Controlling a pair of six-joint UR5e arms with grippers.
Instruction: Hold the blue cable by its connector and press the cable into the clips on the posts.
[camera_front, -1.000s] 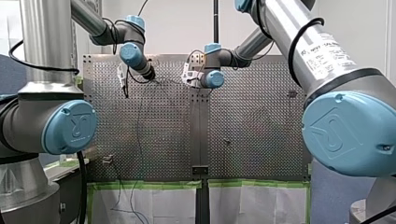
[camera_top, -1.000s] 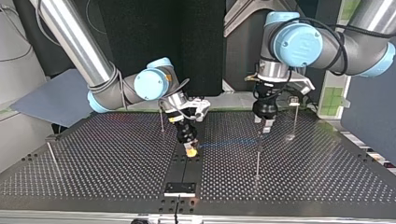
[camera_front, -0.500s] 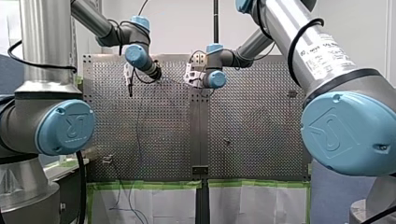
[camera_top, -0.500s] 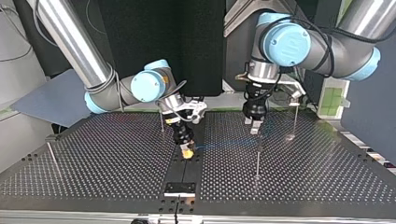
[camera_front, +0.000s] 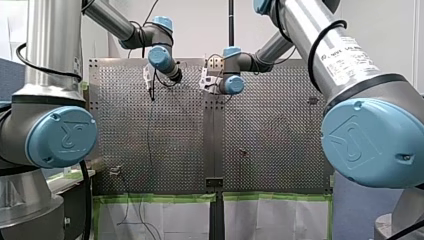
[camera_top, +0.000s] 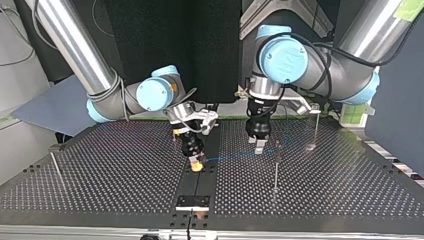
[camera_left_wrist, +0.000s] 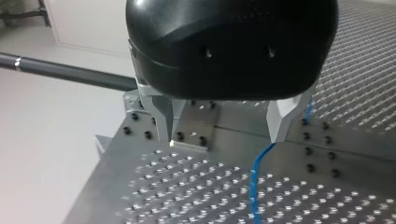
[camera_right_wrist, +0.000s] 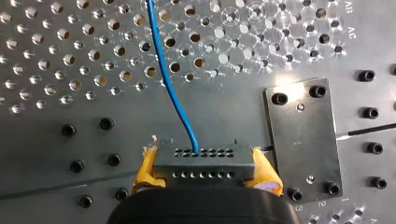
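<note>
My right gripper is shut on the black connector, with its yellow pads on both ends. The blue cable leaves the connector and runs away over the perforated table. In the top view that gripper hovers low over the table's middle strip, and the cable runs faintly toward a thin post. My left gripper hangs open just above the cable, close beside that post. In the left wrist view its metal fingers stand wide apart, and the cable passes under one of them.
Another post stands at the top view's far right and one at its left. A black plate is bolted on the centre strip near the table's front edge. The same plate lies just beside my right gripper.
My left arm has swung toward the top view's left, past the thin post and nearer my right gripper. My right gripper has shifted slightly the same way with the connector.
</note>
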